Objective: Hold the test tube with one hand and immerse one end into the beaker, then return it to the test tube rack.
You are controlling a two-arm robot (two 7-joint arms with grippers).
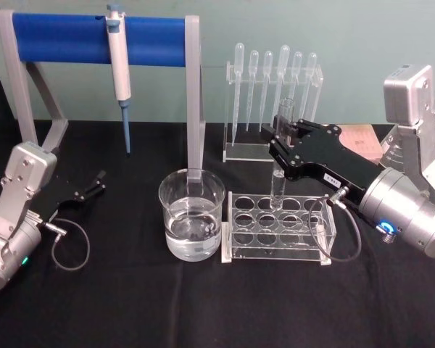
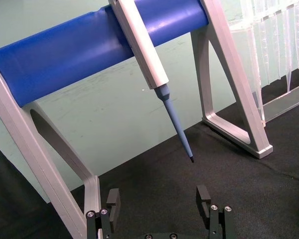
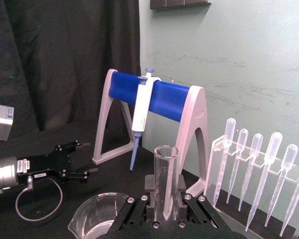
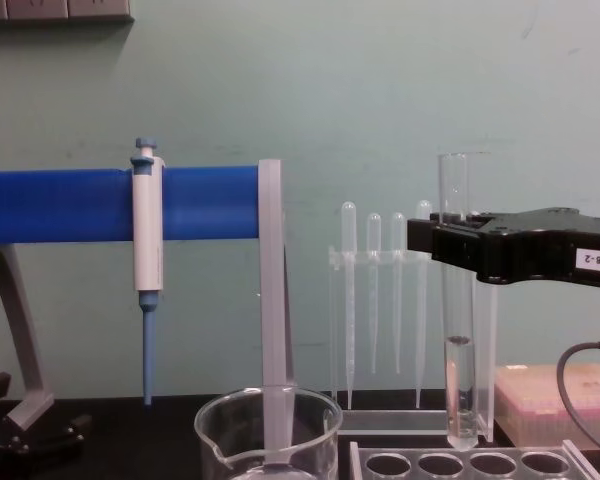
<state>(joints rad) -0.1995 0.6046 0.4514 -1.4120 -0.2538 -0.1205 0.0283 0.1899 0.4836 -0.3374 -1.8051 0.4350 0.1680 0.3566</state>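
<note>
Honestly, I feared the test tube, pinched in the right gripper's fingers, clipping the beaker's rim; the left gripper sat left on the worktop, fingers spread.

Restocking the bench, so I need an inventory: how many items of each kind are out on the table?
Test tube: 1, in the right tool; left tool idle at far left
Beaker: 1
Pipettes: 6
Pipettor: 1
Racks: 3 (tube rack, pipette rack, pipettor stand)
Pink box: 1
Total: 13
</note>
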